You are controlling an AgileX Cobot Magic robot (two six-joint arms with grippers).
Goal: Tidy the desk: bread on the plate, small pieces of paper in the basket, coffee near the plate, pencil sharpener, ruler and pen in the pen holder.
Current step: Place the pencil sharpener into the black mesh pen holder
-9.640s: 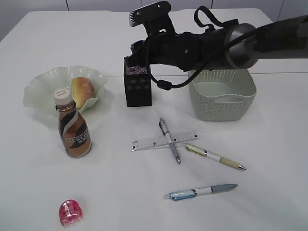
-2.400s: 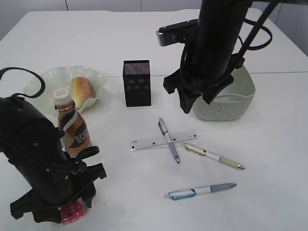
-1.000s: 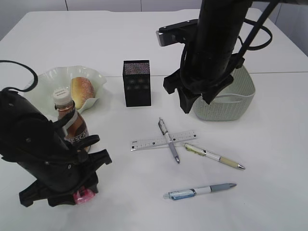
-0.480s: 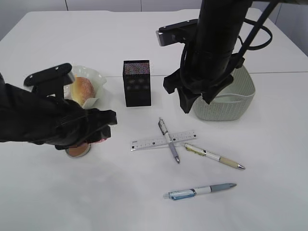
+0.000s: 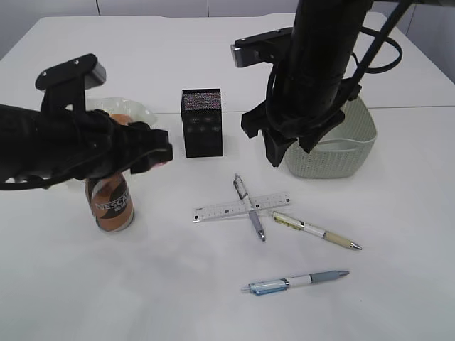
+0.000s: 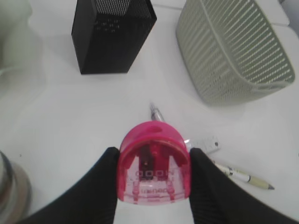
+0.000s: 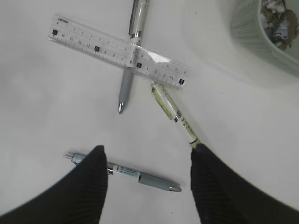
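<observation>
At the left of the exterior view, the left arm covers most of the plate (image 5: 135,111); only a strip of its wavy rim and a sliver of the bread (image 5: 121,118) show above the arm. The same arm hides the neck and cap of the coffee bottle (image 5: 110,204), whose brown body stands just below it.

The left gripper (image 6: 153,173) is clamped on the pink pencil sharpener (image 6: 154,164): in the left wrist view the sharpener sits squarely between the two dark fingers (image 6: 105,179), lifted clear of the table, low in the middle of the frame. In the exterior view only a small pink edge peeks out at the gripper's tip, left of the black pen holder (image 5: 202,122) at upper centre.

At centre lies the ruler (image 5: 242,207) with a grey pen (image 5: 250,207) crossed over it. A cream pen (image 5: 317,231) lies to its right, one end near the ruler, and a blue pen (image 5: 296,282) lies apart, lower in the frame.

At the right, the right arm hangs over the table, blocking part of the basket (image 5: 355,145). The right gripper (image 7: 148,179) stands apart with nothing between its fingers, above the blue pen. Crumpled paper (image 7: 279,21), cut off by the frame's upper right corner, lies inside the basket.
</observation>
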